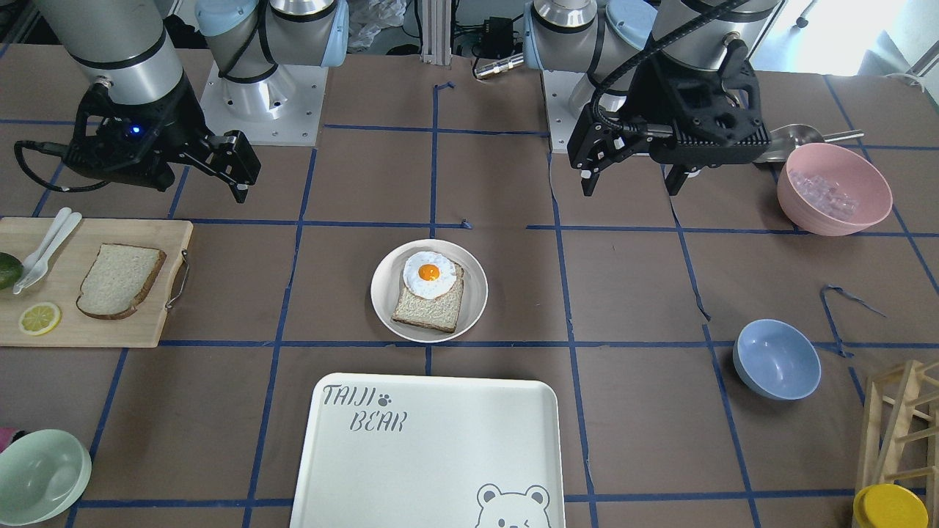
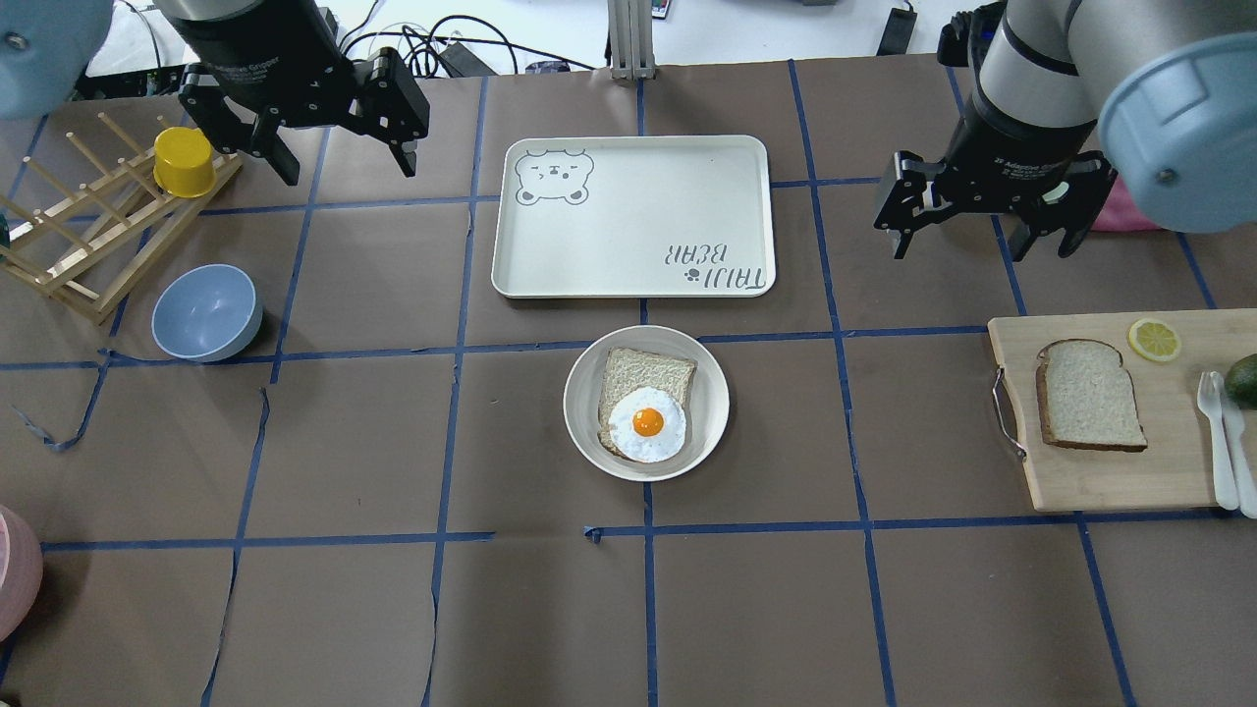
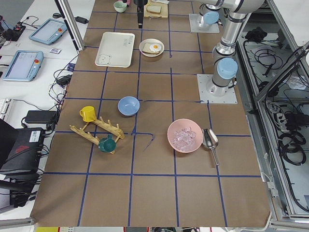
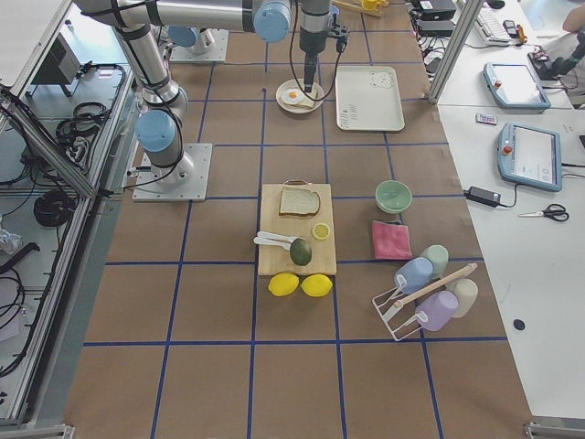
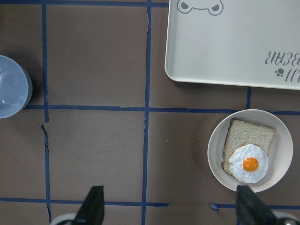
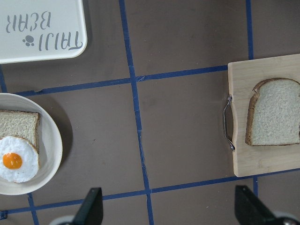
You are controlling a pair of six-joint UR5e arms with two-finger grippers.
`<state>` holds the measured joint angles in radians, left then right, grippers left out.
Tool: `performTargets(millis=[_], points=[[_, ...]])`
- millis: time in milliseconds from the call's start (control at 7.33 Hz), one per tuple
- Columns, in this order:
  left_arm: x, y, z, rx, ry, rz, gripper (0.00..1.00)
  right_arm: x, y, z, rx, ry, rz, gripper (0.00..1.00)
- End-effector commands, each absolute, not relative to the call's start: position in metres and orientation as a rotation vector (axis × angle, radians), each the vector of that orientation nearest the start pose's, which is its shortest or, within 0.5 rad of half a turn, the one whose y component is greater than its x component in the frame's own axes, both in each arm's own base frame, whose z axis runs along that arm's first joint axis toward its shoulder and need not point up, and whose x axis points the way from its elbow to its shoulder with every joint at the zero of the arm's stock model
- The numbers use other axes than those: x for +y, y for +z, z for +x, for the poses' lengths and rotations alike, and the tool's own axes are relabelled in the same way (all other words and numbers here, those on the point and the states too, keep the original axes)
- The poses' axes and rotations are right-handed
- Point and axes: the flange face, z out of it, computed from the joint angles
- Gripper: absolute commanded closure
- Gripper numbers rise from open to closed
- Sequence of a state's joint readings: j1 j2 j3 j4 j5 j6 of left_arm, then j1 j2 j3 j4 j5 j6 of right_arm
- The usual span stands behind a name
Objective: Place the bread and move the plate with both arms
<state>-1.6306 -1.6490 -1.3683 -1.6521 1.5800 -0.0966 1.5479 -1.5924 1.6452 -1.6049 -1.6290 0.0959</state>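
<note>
The bread [image 2: 1088, 395] lies flat on a wooden cutting board [image 2: 1110, 481] at the table's right; it also shows in the right wrist view [image 6: 275, 111] and the front view [image 1: 121, 280]. The plate [image 2: 712, 403] sits mid-table and bears a smaller slice with a fried egg [image 2: 646, 424]; its rim shows in the front view [image 1: 381, 293] and the left wrist view [image 5: 283, 150]. My left gripper [image 2: 346, 157] hovers open and empty high over the far left. My right gripper [image 2: 982, 241] hovers open and empty, beyond the board's far left corner.
A white bear-print tray [image 2: 633, 216] lies just beyond the plate. A blue bowl [image 2: 206, 312], a wooden rack [image 2: 88, 236] and a yellow cup [image 2: 184, 162] stand at the left. A lemon slice [image 2: 1154, 339], avocado and white cutlery share the board. A pink bowl [image 1: 834, 189] stands near the left arm's base.
</note>
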Motion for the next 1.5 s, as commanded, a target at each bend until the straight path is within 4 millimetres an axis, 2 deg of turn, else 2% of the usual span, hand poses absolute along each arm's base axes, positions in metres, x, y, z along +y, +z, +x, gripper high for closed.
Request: performTargets(millis=[0,545,818,1364], points=[[-0.517,0.54,-0.164,3.134,-0.068,-0.058,0.0,-0.484,0.467,0.116,3.195,0.016,0.191,0.0],[-0.518,0.538,-0.164,3.136,-0.063,-0.058,0.0,-0.483,0.466,0.117,3.198,0.026,0.188,0.0],[-0.517,0.54,-0.164,3.136,-0.068,-0.058,0.0,-0.48,0.482,0.119,3.18,-0.019,0.188,0.0],[-0.517,0.54,-0.164,3.136,-0.068,-0.058,0.0,-0.478,0.478,0.122,3.145,0.002,0.188,0.0]])
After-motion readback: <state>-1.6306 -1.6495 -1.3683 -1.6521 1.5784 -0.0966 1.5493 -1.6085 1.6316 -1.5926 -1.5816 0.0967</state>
